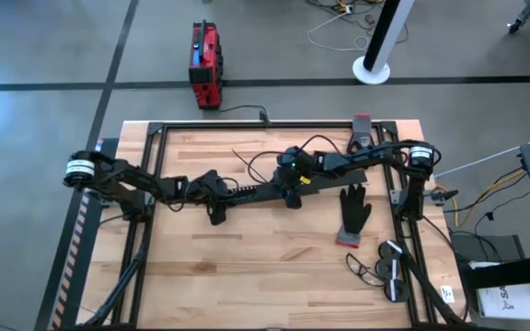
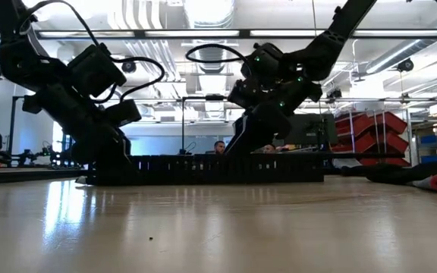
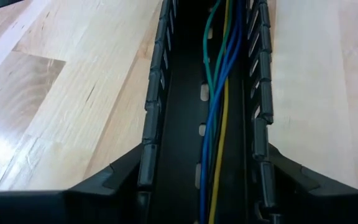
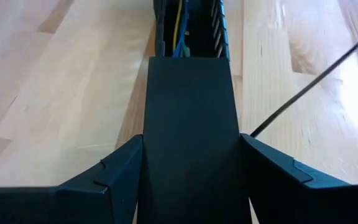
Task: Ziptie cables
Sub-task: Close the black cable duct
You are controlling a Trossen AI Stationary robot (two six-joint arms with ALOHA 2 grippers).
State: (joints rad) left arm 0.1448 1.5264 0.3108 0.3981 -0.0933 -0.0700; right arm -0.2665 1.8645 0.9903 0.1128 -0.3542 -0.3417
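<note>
Close up, in the left wrist view, the cables point(image 3: 219, 112) are lying lengthwise inside a black slotted wire duct point(image 3: 166, 124), blue, green and yellow strands running down its channel. The left gripper point(image 3: 201, 193) is straddling that duct, its fingers point(image 3: 114, 180) spread and sitting against the duct's toothed outer walls, so the cables are passing between them without being touched. In the right wrist view, the right gripper point(image 4: 191, 168) is clamping a flat black cover strip point(image 4: 191, 124) between its fingers point(image 4: 110, 171), and the cables point(image 4: 180, 28) are showing only beyond the strip's far end, in the open part of the duct. A thin black strand point(image 4: 309, 84) is crossing the wood beside it.

Seen from above, the left arm is reaching low from the bench's point(image 1: 247, 267) left edge, its gripper point(image 1: 217, 191) on the duct's point(image 1: 256, 191) left part. The right arm is folding in from the right edge, its gripper point(image 1: 293, 188) meeting the duct near the middle. Farther right, a black glove point(image 1: 353, 210) is lying on the bench.
</note>
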